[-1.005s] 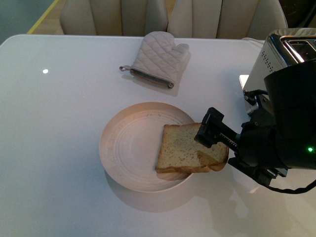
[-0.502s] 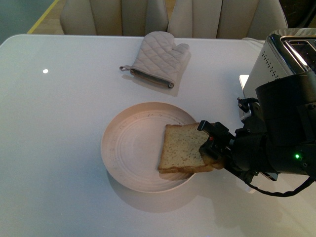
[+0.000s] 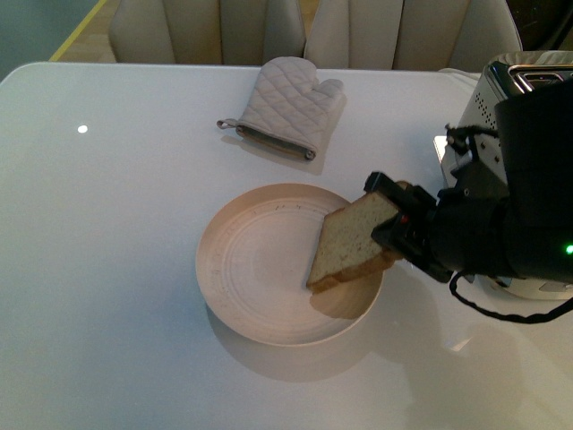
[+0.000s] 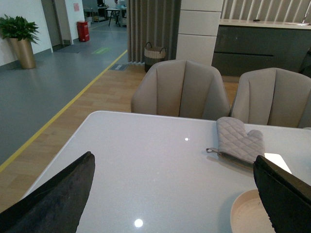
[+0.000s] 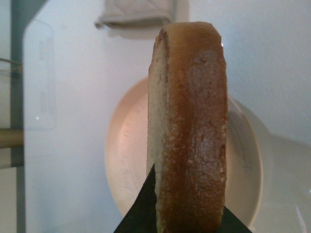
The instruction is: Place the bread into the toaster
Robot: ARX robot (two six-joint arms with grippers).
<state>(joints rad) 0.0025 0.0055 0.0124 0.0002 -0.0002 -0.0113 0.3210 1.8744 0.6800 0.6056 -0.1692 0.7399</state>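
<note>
Bread (image 3: 351, 240) tilted steeply, one corner pinched in the right gripper (image 3: 394, 222), jaws closed tight on the crust, and the slice hangs over the 3 o'clock side of the cream plate (image 3: 242, 269). White toaster (image 3: 488, 98) sits at 2 o'clock from the plate, quilted oven mitt (image 3: 286, 107) at 12 on the worktop (image 3: 107, 233). Left gripper (image 4: 172, 162) spread wide, holding nothing.
</note>
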